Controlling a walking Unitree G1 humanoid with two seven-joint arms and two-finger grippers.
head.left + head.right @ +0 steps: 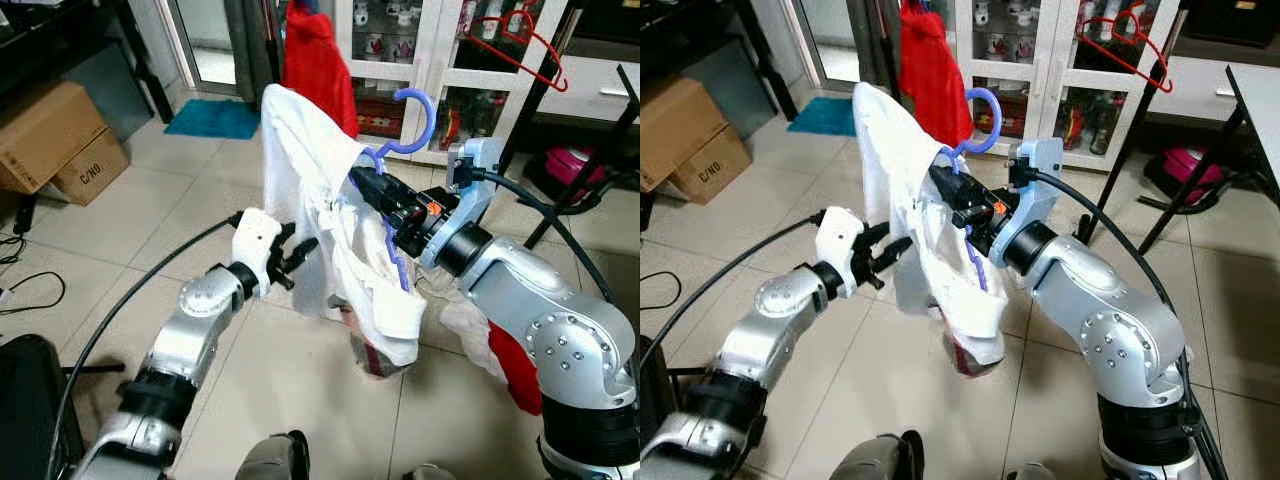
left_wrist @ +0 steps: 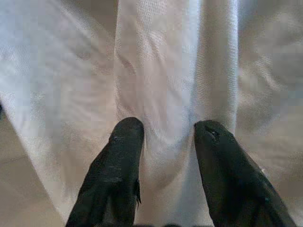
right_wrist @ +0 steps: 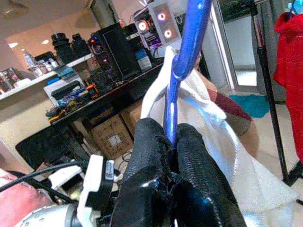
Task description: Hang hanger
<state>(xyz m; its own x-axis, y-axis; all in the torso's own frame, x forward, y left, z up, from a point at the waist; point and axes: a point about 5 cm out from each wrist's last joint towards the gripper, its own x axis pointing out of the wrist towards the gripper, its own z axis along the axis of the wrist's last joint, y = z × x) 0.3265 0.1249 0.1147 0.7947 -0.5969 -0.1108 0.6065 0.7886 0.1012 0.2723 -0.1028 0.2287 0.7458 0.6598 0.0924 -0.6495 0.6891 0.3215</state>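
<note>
The blue hanger, draped with a white shirt, is held aloft above the tiled floor, clamped by the right gripper. The left gripper is parted against the shirt's cloth, nothing gripped.

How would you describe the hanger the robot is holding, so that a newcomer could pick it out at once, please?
Start at the white glass-door cabinet at the back and come forward to the right gripper. Its fingers are shut on a blue hanger with a white shirt draped over it. The other hanger, hooked up high near the cabinet, is red and bare.
</note>
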